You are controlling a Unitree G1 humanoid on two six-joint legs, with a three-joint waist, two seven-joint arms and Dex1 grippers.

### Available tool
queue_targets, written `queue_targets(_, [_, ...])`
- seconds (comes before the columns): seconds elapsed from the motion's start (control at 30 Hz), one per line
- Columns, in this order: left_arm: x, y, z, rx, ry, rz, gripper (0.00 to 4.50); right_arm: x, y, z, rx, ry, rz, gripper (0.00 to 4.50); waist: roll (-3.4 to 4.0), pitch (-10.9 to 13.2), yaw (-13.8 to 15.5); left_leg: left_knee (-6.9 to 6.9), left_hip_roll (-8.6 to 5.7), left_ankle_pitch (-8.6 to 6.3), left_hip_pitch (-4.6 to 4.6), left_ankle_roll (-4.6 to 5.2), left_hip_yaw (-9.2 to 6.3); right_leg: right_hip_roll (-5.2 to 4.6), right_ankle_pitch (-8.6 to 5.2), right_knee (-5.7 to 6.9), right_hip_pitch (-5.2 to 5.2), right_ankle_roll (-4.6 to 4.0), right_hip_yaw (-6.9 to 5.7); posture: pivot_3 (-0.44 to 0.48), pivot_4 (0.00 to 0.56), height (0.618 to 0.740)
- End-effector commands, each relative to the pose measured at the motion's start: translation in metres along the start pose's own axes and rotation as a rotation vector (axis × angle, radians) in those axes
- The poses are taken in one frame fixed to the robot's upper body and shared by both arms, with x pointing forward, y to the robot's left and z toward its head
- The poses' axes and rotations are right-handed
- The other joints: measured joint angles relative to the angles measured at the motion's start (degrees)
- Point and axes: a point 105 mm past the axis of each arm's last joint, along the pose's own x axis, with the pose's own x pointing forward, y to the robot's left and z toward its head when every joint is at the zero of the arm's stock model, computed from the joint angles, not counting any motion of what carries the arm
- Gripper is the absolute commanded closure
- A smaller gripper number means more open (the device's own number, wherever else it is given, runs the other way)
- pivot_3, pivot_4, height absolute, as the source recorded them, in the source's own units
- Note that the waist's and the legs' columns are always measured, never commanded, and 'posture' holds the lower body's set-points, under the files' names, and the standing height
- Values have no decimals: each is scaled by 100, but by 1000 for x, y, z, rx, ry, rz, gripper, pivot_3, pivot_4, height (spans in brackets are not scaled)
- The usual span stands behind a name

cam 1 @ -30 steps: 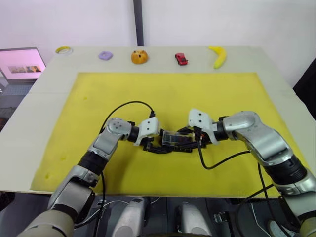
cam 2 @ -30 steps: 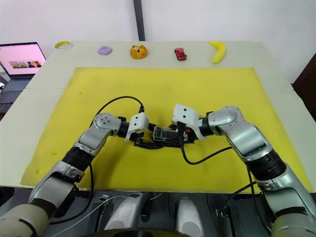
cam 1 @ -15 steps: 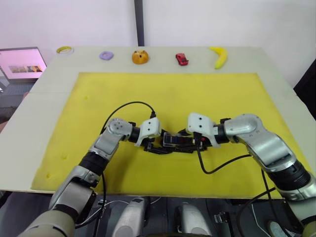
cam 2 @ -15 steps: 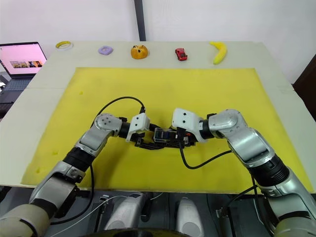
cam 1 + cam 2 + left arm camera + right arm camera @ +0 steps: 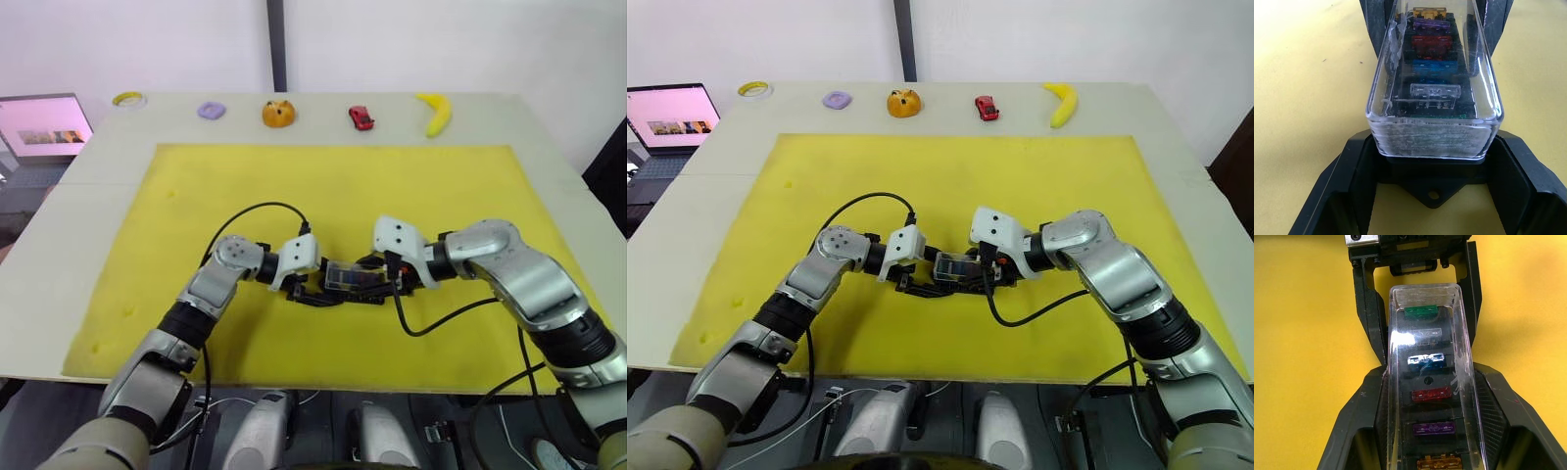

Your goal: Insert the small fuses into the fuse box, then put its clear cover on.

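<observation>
The black fuse box (image 5: pixel 353 278) lies in the middle of the yellow mat (image 5: pixel 333 186) with the clear cover (image 5: pixel 1435 127) sitting over it. Through the cover the small fuses stand in one row, among them a green one (image 5: pixel 1420 311), a red one (image 5: pixel 1431 394) and a purple one (image 5: pixel 1433 428). My left gripper (image 5: pixel 312 284) clasps the box's left end, its black fingers (image 5: pixel 1359 161) hugging both sides. From the right, my right gripper (image 5: pixel 384 279) is shut on the other end, its fingers (image 5: pixel 1371 396) flanking the covered box.
Along the table's far edge sit a tape ring (image 5: pixel 126 99), a purple piece (image 5: pixel 210 110), an orange object (image 5: pixel 277 113), a red toy car (image 5: pixel 360 117) and a banana (image 5: pixel 434 111). A laptop (image 5: pixel 44 125) stands at the far left. Black cables (image 5: pixel 250 209) loop off both wrists.
The right gripper shifted a little half a second ago and has drawn back to about where it was. The left gripper and the box stay put.
</observation>
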Motion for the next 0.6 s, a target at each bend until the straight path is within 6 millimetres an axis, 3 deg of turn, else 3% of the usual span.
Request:
queue_targets(0.03, [-6, 7, 12, 34, -43, 58, 1927, 6, 5, -41, 92, 127, 18, 2791, 0, 0, 0, 0, 0, 0, 0, 0, 0, 0, 0, 0, 0, 0, 0, 0, 150, 735])
queue_targets(0.13, [-5, 8, 13, 32, -46, 60, 1927, 6, 8, -45, 13, 154, 10, 2791, 0, 0, 5, 1, -2, -1, 0, 1, -1, -1, 0, 0, 1, 1, -1, 0, 150, 735])
queue_targets(0.37, [-4, 9, 13, 32, -47, 62, 1927, 5, 18, -44, 33, 178, 59, 2791, 1, -1, 6, 15, -4, -6, -2, 7, -3, -2, 0, 0, 5, 1, -1, 0, 150, 735])
queue_targets(0.6, [-1, 11, 16, 34, -56, 63, 1927, 14, 13, -39, 7, 229, 78, 2791, 0, -2, -3, 19, -6, -8, -1, 9, -4, -4, -1, 0, 7, 2, -1, 0, 150, 735])
